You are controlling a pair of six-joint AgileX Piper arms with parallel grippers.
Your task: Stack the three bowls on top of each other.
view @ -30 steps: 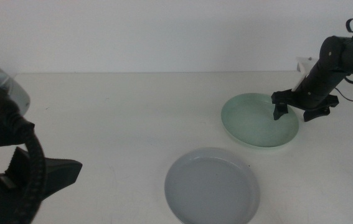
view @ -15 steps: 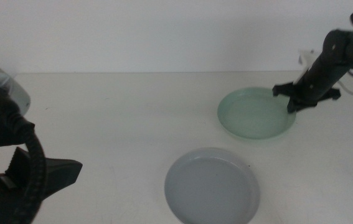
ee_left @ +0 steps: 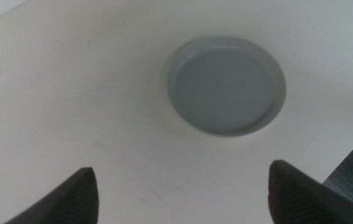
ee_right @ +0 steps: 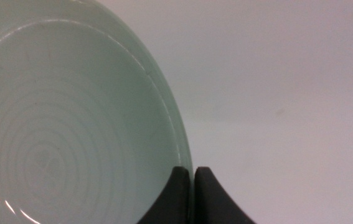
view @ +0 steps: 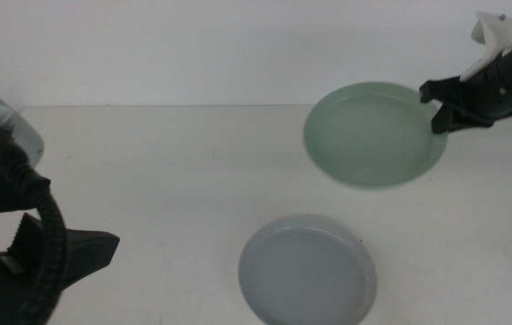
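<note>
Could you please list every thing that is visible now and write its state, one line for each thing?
Pale mint green shallow round plastic bowl: lifted off the table, tilted, held by its rim.
Grey shallow round plastic bowl: flat on the table, upright, empty, untouched.
Right hand: shut on the mint bowl's rim, at the far right.
Left hand: open, holding nothing, above the table near the grey bowl.
White table: carries the grey bowl.

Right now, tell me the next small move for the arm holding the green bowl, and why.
Probably carry it toward the grey bowl. The right gripper pinches the green bowl by its rim, lifted off the table, while the grey one lies bare nearer the camera. The left gripper waits open.
</note>
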